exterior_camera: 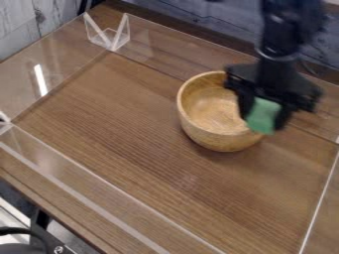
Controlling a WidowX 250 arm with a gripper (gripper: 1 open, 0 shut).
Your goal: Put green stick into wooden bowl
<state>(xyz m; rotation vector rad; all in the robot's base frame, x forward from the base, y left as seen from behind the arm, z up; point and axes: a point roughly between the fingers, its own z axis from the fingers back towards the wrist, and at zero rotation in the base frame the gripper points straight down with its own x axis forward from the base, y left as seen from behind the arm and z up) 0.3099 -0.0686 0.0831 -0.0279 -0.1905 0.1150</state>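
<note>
The green stick (pixel 265 114) hangs clamped between the black fingers of the gripper (pixel 269 103), only its lower end showing as a bright green block below the dark jaws, which are closed tight against its sides. In the picture it sits over the right-hand rim of the wooden bowl (pixel 212 119), partly covering that edge; whether its tip touches the wood or hovers above it cannot be told from this angle. The bowl itself stands upright on the brown wood-grain table (pixel 119 139), its pale hollow facing up, and nothing can be seen inside it apart from the shadow of the tool. The gripper points steeply downward, and the black arm (pixel 284 35) rises from it towards the top edge of the view, somewhat blurred. Around the tabletop runs a low clear plastic wall (pixel 54 164), catching glare along the left and near sides. At the far left corner, well apart from the bowl, a small transparent folded stand (pixel 109 32) sits by the wall.
</note>
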